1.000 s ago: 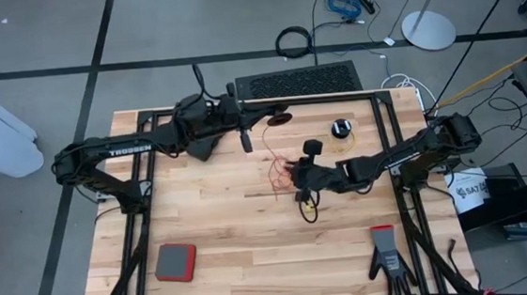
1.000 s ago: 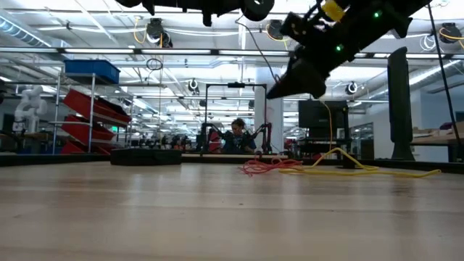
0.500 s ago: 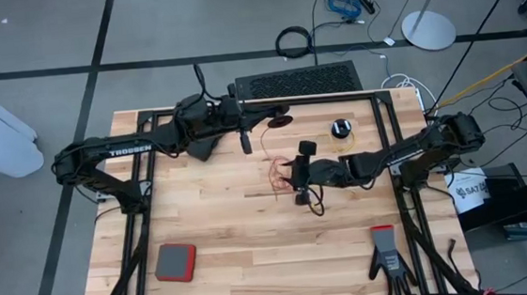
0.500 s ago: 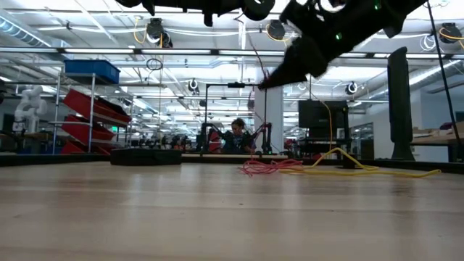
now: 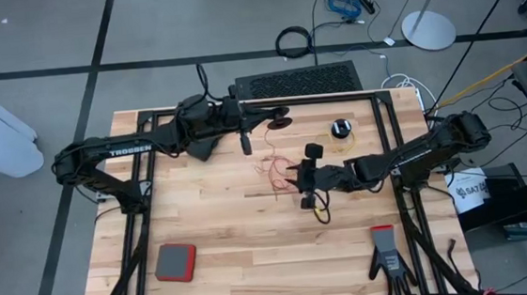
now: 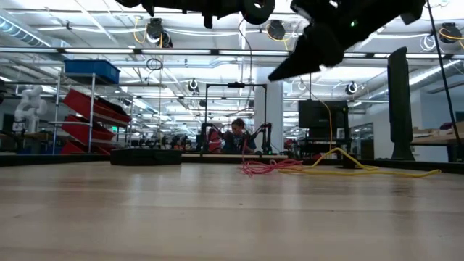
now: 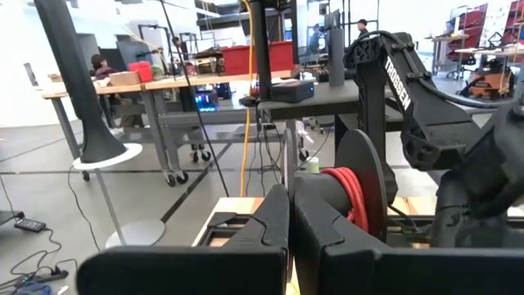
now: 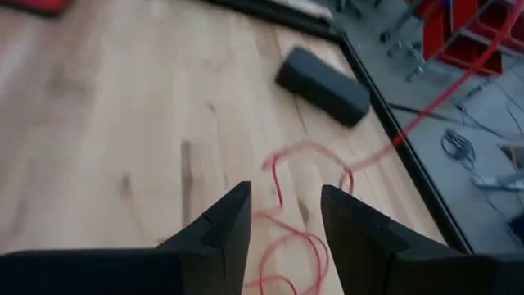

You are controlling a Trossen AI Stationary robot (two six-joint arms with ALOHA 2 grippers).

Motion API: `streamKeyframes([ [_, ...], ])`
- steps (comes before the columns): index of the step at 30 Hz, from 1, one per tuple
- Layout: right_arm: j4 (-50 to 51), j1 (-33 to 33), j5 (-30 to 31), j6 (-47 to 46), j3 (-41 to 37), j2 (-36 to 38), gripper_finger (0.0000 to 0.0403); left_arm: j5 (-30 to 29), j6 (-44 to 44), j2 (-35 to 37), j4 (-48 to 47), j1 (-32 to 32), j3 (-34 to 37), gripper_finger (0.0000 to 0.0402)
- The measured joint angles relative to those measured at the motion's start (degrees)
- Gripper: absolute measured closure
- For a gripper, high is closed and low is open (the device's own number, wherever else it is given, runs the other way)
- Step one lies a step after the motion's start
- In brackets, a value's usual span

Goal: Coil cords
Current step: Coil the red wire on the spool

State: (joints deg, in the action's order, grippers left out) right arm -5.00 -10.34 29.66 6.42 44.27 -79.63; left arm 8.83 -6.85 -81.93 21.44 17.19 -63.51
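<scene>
R gripper point(image 8: 282, 225) jaws parted, empty; L gripper point(image 7: 291, 217) closed on red-wound reel point(image 7: 360, 192) at far edge. Reddish-orange cord point(image 5: 272, 168) loose mid-table, just left of R jaws, trailing far-near. R arm nearer; you reach left.

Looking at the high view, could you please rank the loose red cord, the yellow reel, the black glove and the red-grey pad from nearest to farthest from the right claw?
From the right claw:
1. Red cord, beside the claw.
2. Yellow reel, toward the far edge.
3. Black glove, near right corner.
4. Red-grey pad, near left corner.
</scene>
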Motion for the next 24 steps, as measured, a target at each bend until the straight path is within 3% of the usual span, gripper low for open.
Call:
streamKeyframes([
  [5,-9.2,1.2,-3.0,0.6,-0.2,-0.2,0.0268,0.0,0.0,0.0,0.2,0.0,0.0,0.0401],
  [14,-44.2,8.4,-4.8,4.6,-10.0,-5.6,0.0268,0.0,0.1,0.0,0.3,-0.1,0.0,0.0401],
  [21,-50.2,11.6,-8.4,4.7,-10.3,-7.5,0.0268,0.0,0.1,0.0,0.1,-0.7,0.0,0.0401],
  [24,-51.8,12.7,-12.9,4.7,-10.3,-7.5,0.0268,0.0,0.1,0.0,0.3,-0.8,0.0,0.0401],
])
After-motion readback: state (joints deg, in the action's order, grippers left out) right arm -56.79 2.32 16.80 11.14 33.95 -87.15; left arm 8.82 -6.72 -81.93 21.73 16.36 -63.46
